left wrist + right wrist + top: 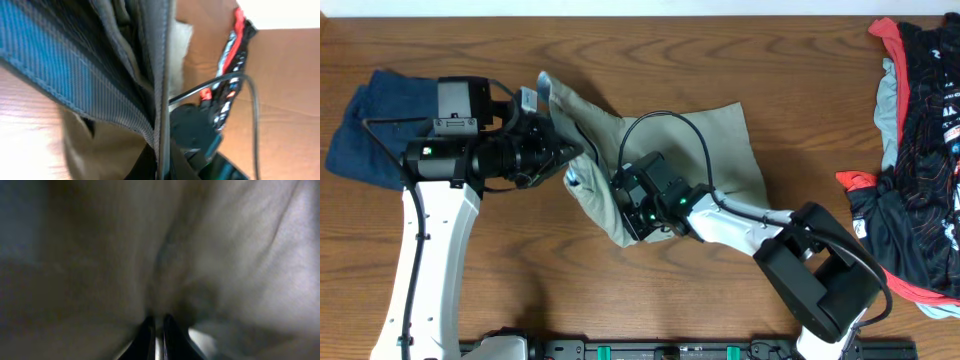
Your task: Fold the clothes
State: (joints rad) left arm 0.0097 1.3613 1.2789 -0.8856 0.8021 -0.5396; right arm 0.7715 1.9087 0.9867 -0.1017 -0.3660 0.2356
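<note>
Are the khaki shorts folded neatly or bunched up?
Neither yet: the khaki shorts lie mostly smooth and flat on the table, one edge lifted at the left gripper.

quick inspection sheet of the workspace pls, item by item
surface: wooden table, garments lying on it
job's things: khaki shorts mostly smooth and flat at centre; dark blue garment at the left, partly under the left arm; red, black and pale-blue pile at the right edge
clutter: nothing seen
grippers: left hand appears shut on the shorts' waistband edge; right hand shut on shorts fabric
cables: black cable loops above the right wrist, over the shorts
surroundings: black rail along the near edge
</note>
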